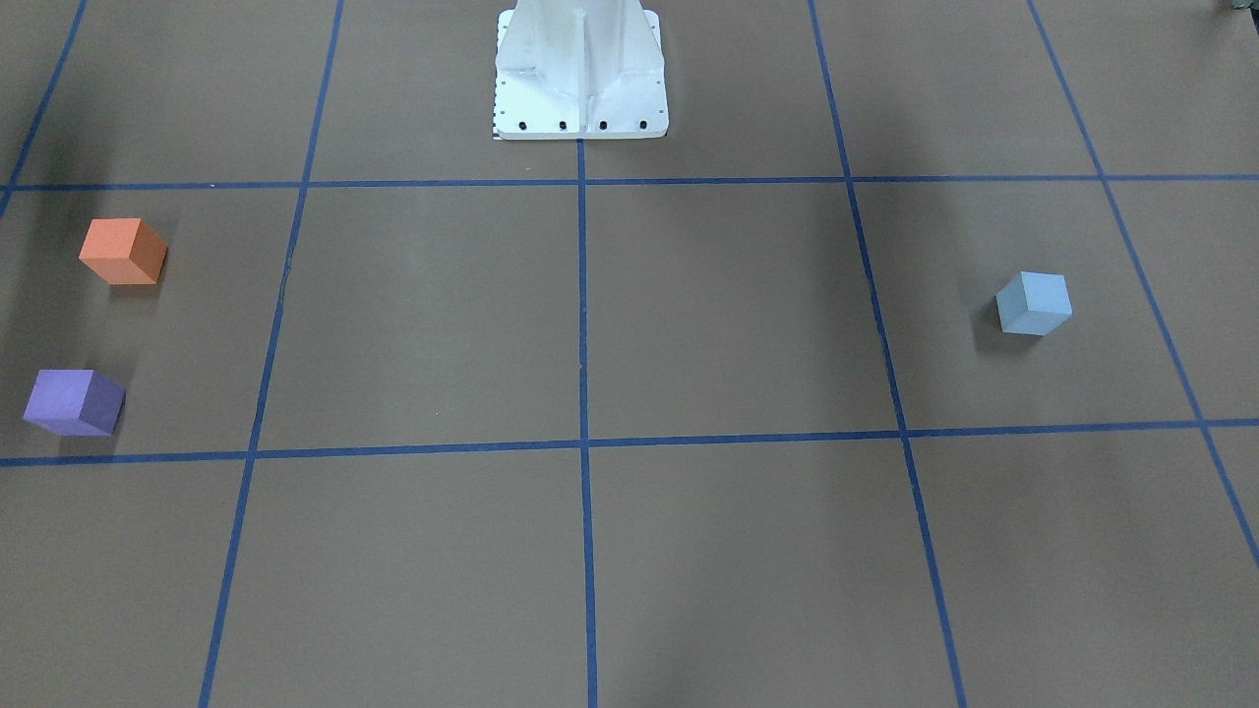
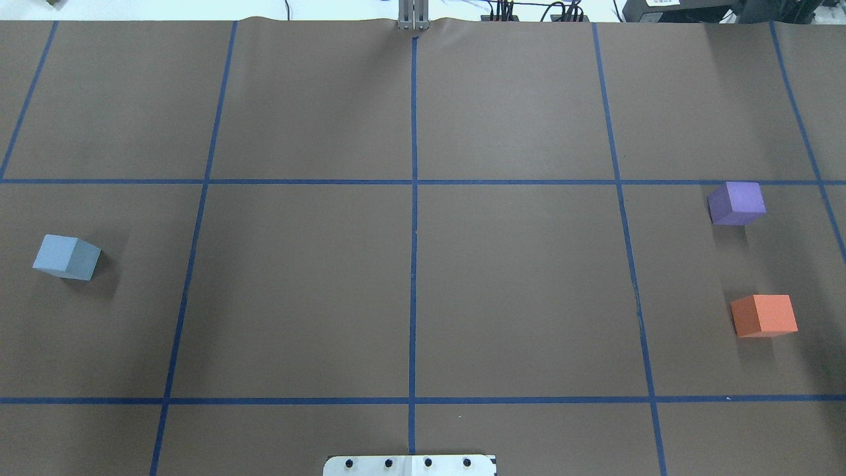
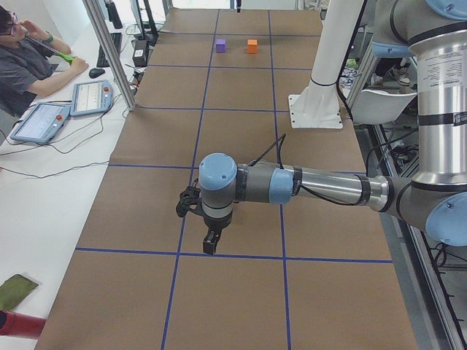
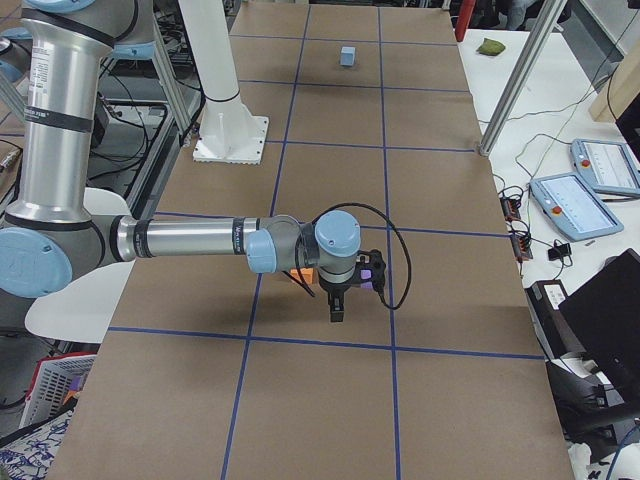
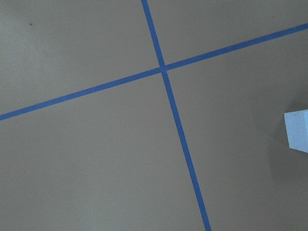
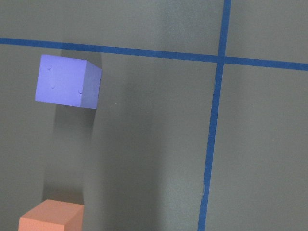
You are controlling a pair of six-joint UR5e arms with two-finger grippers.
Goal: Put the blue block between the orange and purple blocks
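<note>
The light blue block (image 2: 66, 256) sits alone at the table's left end; it also shows in the front view (image 1: 1033, 303) and at the left wrist view's right edge (image 5: 298, 130). The purple block (image 2: 736, 203) and the orange block (image 2: 763, 315) sit at the right end with a gap between them, and both show in the right wrist view (image 6: 67, 81) (image 6: 50, 219). My left gripper (image 3: 210, 244) hangs above the table's left end. My right gripper (image 4: 336, 308) hangs above the two blocks. I cannot tell whether either gripper is open or shut.
Brown table cover with a blue tape grid (image 2: 414, 264). The robot's white base (image 1: 580, 74) stands at the middle of the near edge. An operator (image 3: 29, 65) with tablets (image 3: 91, 97) sits along the far side. Metal frame posts (image 3: 109, 51) stand there too.
</note>
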